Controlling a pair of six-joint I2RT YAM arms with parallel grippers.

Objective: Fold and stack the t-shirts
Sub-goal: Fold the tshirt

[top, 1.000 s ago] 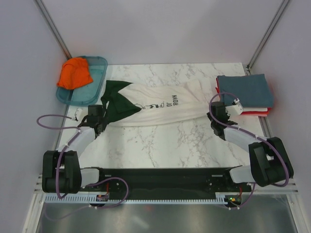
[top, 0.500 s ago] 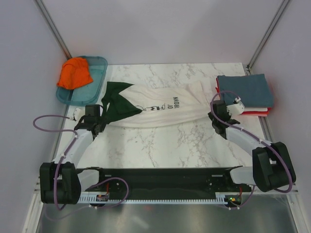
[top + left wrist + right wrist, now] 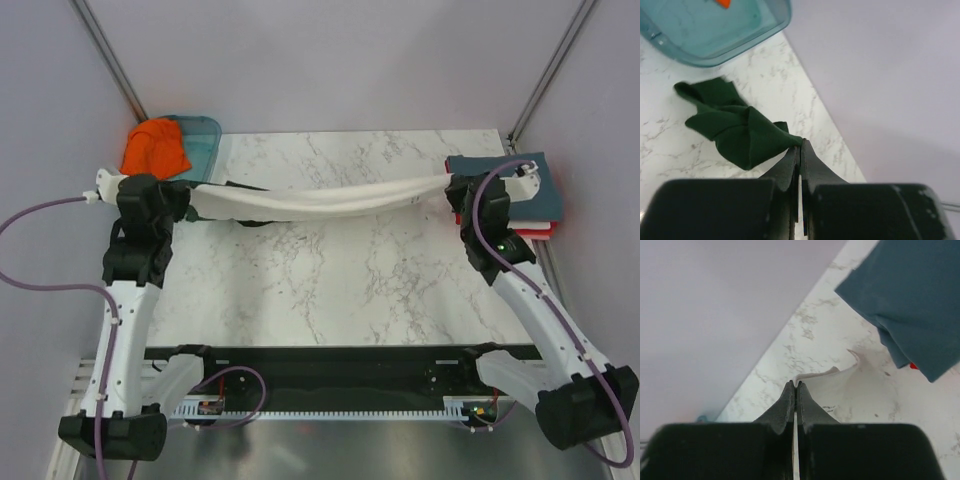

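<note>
The cream t-shirt (image 3: pixel 320 200) with dark green sleeves hangs stretched in the air between both grippers, above the marble table. My left gripper (image 3: pixel 185 195) is shut on its dark green sleeve (image 3: pixel 735 132), which droops below the fingertips in the left wrist view. My right gripper (image 3: pixel 452 185) is shut on the cream hem (image 3: pixel 832 377). A folded stack with the slate-blue t-shirt (image 3: pixel 512 183) on top, white and red under it, lies at the right edge; it also shows in the right wrist view (image 3: pixel 910 300). The orange t-shirt (image 3: pixel 155 148) lies bunched in the teal tray.
The translucent teal plastic tray (image 3: pixel 205 135) sits at the back left corner; it also shows in the left wrist view (image 3: pixel 715 35). Grey walls and slanted frame posts close in the back and sides. The marble table (image 3: pixel 330 290) lies under the raised shirt.
Both arms have risen and moved apart. The cream shirt, lying on the table a second ago, is now lifted off it and pulled into a taut band between the grippers.
</note>
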